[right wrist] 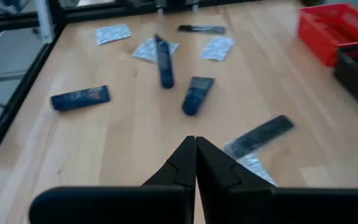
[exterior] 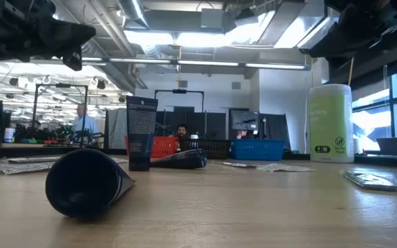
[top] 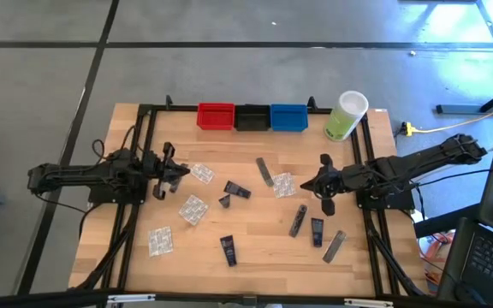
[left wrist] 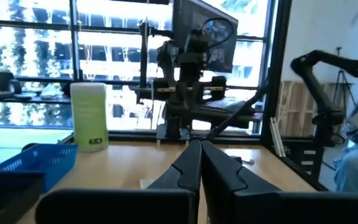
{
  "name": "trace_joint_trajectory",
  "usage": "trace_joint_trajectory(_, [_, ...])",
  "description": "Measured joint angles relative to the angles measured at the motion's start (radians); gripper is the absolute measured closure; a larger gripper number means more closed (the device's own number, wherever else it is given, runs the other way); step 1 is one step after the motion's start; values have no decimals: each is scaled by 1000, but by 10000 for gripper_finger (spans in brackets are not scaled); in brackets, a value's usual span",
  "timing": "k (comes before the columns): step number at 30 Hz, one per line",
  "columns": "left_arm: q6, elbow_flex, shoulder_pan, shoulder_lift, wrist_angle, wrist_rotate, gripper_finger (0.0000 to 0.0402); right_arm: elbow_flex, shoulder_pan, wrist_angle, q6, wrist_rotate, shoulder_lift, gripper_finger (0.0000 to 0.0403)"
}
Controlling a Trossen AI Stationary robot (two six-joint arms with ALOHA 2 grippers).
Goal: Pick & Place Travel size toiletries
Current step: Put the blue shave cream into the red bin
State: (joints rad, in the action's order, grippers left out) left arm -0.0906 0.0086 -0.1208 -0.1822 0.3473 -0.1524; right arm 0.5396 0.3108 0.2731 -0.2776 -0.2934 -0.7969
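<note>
While both dark arms hung above the pale wooden table [top: 255,248], neither claw held anything. The left gripper [top: 181,174] had its two fingers pressed together, empty, at the table's left side; just beside its tip lay a clear crinkly packet with white contents [top: 201,173], and a second such packet [top: 193,209] lay a little farther off. The right gripper [top: 306,183] was likewise pinched shut on nothing, and a third crinkly packet [top: 283,185] lay just ahead of its tip, touching a slim flat grey sachet [top: 265,171]. Between the two claws lay a dark navy mini tube [top: 237,190]. One more navy tube [top: 298,220] lay near the right claw, toward the table's front edge. Beyond both claws, along the far edge, stood small red [top: 216,115], black [top: 252,117] and blue [top: 288,117] bins.
</note>
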Motion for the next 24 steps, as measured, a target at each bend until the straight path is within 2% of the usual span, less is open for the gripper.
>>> trace_joint_trajectory(4, [-6,0,14,-22,33,0,393,0,-7,60,1,-29,65,390])
trace_joint_trajectory(7, [-19,7,31,-59,54,1,376,0,-22,90,26,-33,114,398])
trace_joint_trajectory(12, [8,53,64,-137,54,39,315,0,-60,102,152,-65,179,397])
trace_joint_trajectory(17, [33,116,104,-253,53,49,261,0,-136,245,160,-49,289,400])
trace_joint_trajectory(19, [52,146,123,-307,52,59,253,0,-161,305,139,-39,338,400])
trace_joint_trajectory(24, [90,243,155,-430,40,81,251,8,-201,296,191,-3,460,401])
